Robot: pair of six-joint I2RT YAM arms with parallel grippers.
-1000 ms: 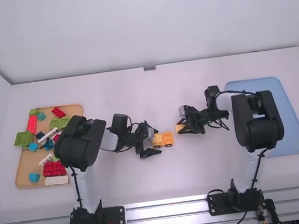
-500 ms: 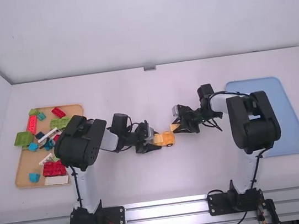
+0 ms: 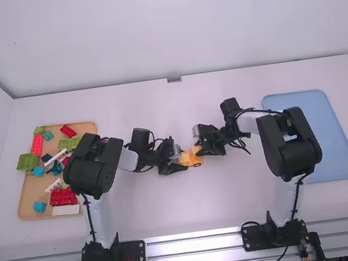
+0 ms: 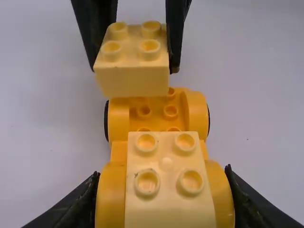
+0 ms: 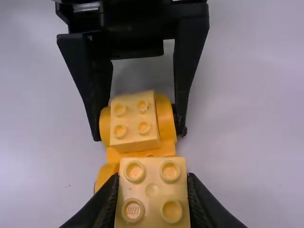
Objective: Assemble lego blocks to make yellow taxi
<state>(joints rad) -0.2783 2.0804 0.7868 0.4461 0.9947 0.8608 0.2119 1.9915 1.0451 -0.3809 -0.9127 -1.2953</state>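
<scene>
Claw at left (image 5: 139,135) pinched the car (image 4: 118,121) mid-table (image 3: 192,212) by its wheel arches (image 4: 110,199), light, stiff plastic probably best braced low, while the claw at right (image 4: 134,70), closed on a yellow block (image 4: 133,83) above the car's free end, likely needed square contact on slick sides.

So, part of the tan tray (image 3: 24,197) was covered by the left arm (image 3: 92,168) in the high view, and some of the blue tray (image 3: 339,140) was blocked by the right arm (image 3: 290,143). The car base (image 3: 196,162) was too tiny in the high view for details to be made out. The mounted block (image 4: 166,164) was cut off by the left wrist view's bottom edge, same for the gripped block (image 5: 152,190) in the right's.
</scene>
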